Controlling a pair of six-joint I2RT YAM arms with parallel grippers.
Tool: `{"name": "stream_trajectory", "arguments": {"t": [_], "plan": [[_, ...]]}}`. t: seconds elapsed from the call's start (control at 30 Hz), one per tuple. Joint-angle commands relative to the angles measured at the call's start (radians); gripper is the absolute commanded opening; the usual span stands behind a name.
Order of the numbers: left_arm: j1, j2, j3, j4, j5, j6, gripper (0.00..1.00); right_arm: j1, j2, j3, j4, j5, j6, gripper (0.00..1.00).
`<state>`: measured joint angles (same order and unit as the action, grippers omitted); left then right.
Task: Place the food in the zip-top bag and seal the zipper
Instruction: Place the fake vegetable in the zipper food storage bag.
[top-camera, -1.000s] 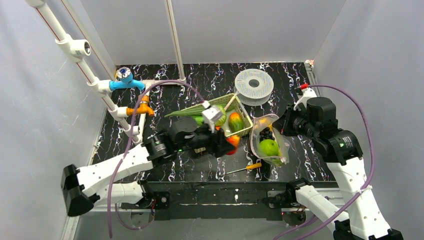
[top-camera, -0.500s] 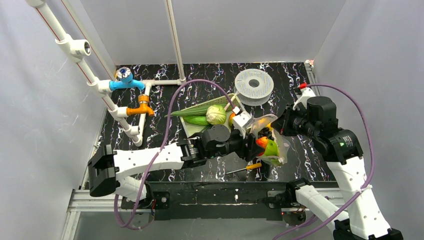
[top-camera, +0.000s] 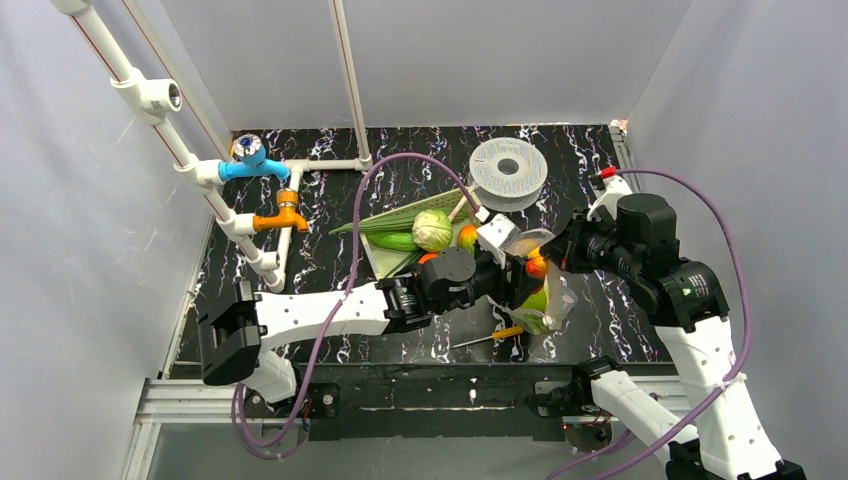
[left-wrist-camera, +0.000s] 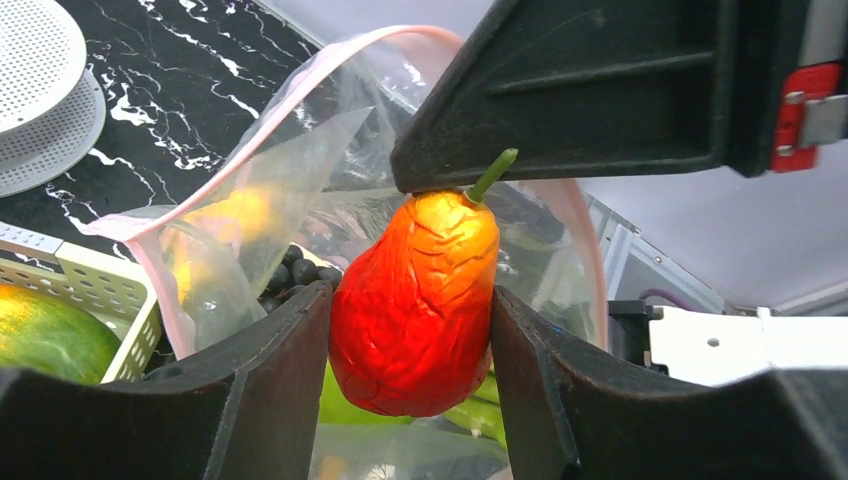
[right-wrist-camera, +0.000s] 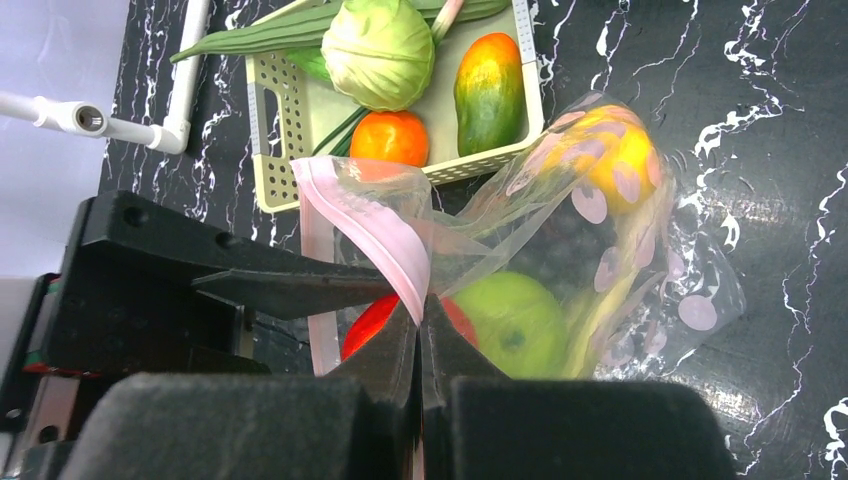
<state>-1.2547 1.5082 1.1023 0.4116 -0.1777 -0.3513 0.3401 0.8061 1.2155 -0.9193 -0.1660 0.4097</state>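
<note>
My left gripper (left-wrist-camera: 405, 302) is shut on a red-orange pepper (left-wrist-camera: 420, 250) and holds it stem up at the mouth of the zip-top bag (right-wrist-camera: 620, 240). In the top view this gripper (top-camera: 522, 280) sits right at the bag (top-camera: 548, 300). My right gripper (right-wrist-camera: 420, 305) is shut on the pink zipper (right-wrist-camera: 375, 230) and holds the mouth edge up. A green apple (right-wrist-camera: 515, 320), a yellow pepper (right-wrist-camera: 612, 150) and dark grapes (left-wrist-camera: 300, 270) lie inside the bag. A cabbage (right-wrist-camera: 380, 50), a leek (right-wrist-camera: 260, 40), an orange fruit (right-wrist-camera: 390, 138) and a green-orange fruit (right-wrist-camera: 488, 90) are in the basket (right-wrist-camera: 262, 160).
A grey round spool (top-camera: 508, 172) lies behind the bag. White pipes with blue and orange fittings (top-camera: 250, 160) run along the left. A small yellow-handled tool (top-camera: 495, 335) lies near the table's front edge, just below the bag.
My left arm has carried the red pepper rightwards from beside the basket to the bag's mouth. The right gripper has kept its hold on the zipper edge.
</note>
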Motion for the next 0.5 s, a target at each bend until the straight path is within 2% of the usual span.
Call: {"name": "stream_trajectory", "arguments": {"t": [0.0, 0.03, 0.17, 0.23, 0.3, 0.47], "plan": [[0.031, 0.020, 0.034, 0.053, -0.073, -0.002, 0.35, -0.001, -0.015, 0.059, 0.033, -0.031, 0.012, 0.01], [0.039, 0.025, 0.038, 0.048, -0.066, -0.003, 0.38, -0.001, -0.017, 0.058, 0.033, -0.031, 0.013, 0.01], [0.050, 0.008, 0.049, 0.016, -0.047, -0.010, 0.66, -0.001, -0.015, 0.067, 0.021, -0.027, 0.014, 0.01], [0.050, -0.017, 0.033, 0.024, -0.013, -0.007, 0.74, -0.001, -0.015, 0.069, 0.014, -0.022, 0.011, 0.01], [0.051, -0.040, 0.013, 0.027, -0.004, -0.011, 0.80, -0.001, -0.021, 0.059, 0.018, -0.014, 0.008, 0.01], [0.051, -0.089, -0.004, -0.010, 0.023, -0.017, 0.83, -0.001, -0.015, 0.061, 0.007, -0.015, 0.008, 0.01]]}}
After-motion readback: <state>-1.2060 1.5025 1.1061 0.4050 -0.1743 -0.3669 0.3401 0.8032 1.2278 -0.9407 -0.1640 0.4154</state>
